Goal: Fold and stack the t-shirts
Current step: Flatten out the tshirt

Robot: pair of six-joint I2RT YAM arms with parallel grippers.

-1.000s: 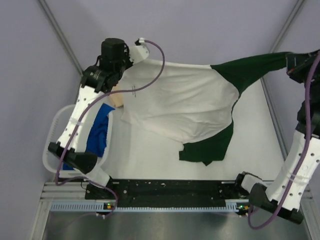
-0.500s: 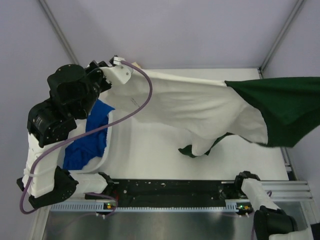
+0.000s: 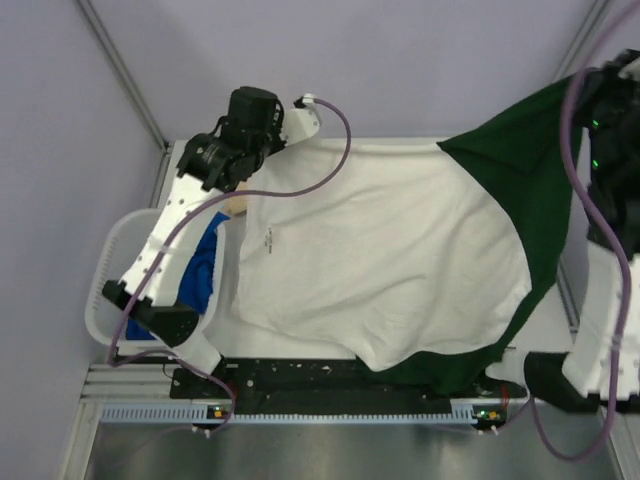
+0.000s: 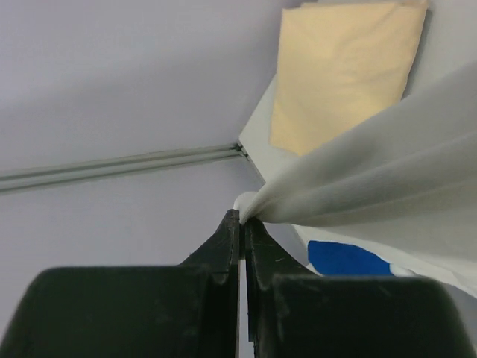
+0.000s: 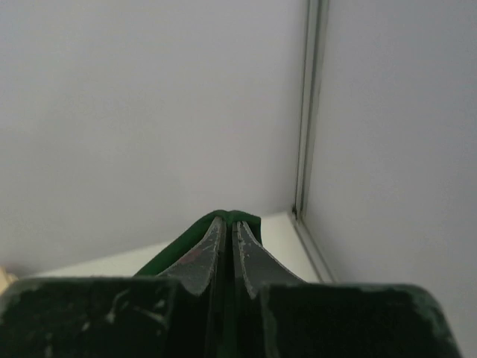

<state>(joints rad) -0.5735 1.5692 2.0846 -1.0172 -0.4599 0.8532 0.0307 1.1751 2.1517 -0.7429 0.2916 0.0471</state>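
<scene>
The white t-shirt with dark green sleeves hangs stretched between both arms above the table, its lower hem drooping to the near edge. My left gripper is shut on its white corner at the far left. My right gripper is shut on the green sleeve edge at the far right. A folded tan t-shirt lies on the table below the left gripper; a small corner shows in the top view. Blue t-shirts lie in the basket.
A white plastic basket stands at the left edge of the table. Grey walls and frame posts close in the back and sides. A black rail with the arm bases runs along the near edge.
Both arms have swung the shirt out and spread it wide; it now hangs flatter and reaches the near edge. The left arm moved slightly to the right, and the right gripper rose to the far right.
</scene>
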